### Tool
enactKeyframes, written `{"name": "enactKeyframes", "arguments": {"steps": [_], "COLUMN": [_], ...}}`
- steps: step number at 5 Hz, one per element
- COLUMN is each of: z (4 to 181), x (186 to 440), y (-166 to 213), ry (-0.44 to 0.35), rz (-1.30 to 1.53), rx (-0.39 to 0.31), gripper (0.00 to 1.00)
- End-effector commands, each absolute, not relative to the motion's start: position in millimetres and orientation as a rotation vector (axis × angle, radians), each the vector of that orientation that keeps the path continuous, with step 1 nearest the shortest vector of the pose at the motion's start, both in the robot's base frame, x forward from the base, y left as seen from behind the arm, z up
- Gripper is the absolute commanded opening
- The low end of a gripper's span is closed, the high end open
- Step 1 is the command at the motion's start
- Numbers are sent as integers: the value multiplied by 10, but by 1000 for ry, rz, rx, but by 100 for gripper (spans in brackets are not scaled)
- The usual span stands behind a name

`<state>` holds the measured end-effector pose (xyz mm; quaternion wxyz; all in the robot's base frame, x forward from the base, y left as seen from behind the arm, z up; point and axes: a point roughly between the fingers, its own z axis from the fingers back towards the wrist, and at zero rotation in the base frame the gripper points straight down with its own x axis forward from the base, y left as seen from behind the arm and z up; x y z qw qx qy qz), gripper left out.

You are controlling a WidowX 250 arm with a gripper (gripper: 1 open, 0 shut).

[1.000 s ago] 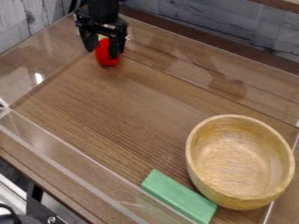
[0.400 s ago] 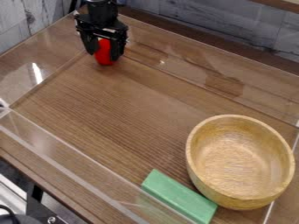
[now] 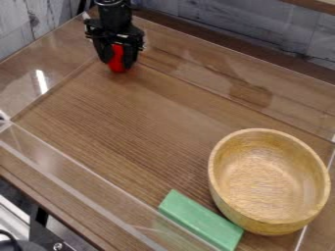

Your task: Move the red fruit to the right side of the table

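Note:
The red fruit [image 3: 119,64] is a small glossy red piece at the far left corner of the wood-grain table [image 3: 144,127]. My black gripper [image 3: 117,57] comes straight down over it, a finger tight against each side of the fruit, and looks shut on it. The fruit's top is hidden by the gripper body, and the fruit still rests on the tabletop. The right side of the table lies across the frame from the gripper.
A round light wooden bowl [image 3: 268,179] sits at the near right. A flat green block [image 3: 201,221] lies at the front edge beside it. Low clear acrylic walls [image 3: 53,162] border the table, one close behind and left of the gripper.
The fingers have drawn in against the sides of the red fruit, which shows narrower between them. The gripper has settled slightly lower over it; the fruit has not shifted.

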<state>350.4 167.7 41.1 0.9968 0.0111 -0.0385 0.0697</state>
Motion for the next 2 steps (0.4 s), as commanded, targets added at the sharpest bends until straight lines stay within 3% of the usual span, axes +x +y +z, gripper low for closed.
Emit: {"name": "enactKeyframes", "arguments": {"steps": [1,2], "z": [630,696], "x": [3579,3561], "y": [1693,1674], "ry": [-140,-143], "rz": [140,149], "rx": [38,17], "gripper": [100,100]}}
